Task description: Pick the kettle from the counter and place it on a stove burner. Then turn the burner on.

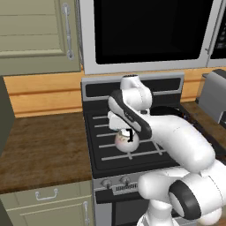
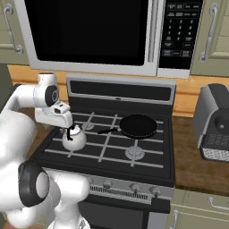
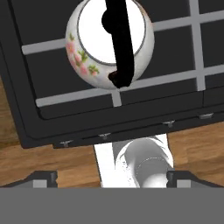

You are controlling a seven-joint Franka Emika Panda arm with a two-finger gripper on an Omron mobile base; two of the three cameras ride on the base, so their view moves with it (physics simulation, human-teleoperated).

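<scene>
White kettle (image 3: pixel 109 41) with pink-and-green floral sprigs, black handle — set against black stove top (image 2: pixel 147 163) crossed by light-grey grate bars (image 3: pixel 118 89). Black frying pan (image 2: pixel 138 126) to the right. Dark brown wood-grain bench (image 1: pixel 39 150) left, pale olive cabinet fronts (image 1: pixel 44 207) — metal handles.

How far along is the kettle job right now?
Done, by the look of it: the kettle sits on the grate bars at the front left of the stove, off the counter. In hand: the gripper hovers just above it; in the hand view its fingertips are spread wide, clear of the kettle's black handle. Left: turning a knob to light that burner.
</scene>
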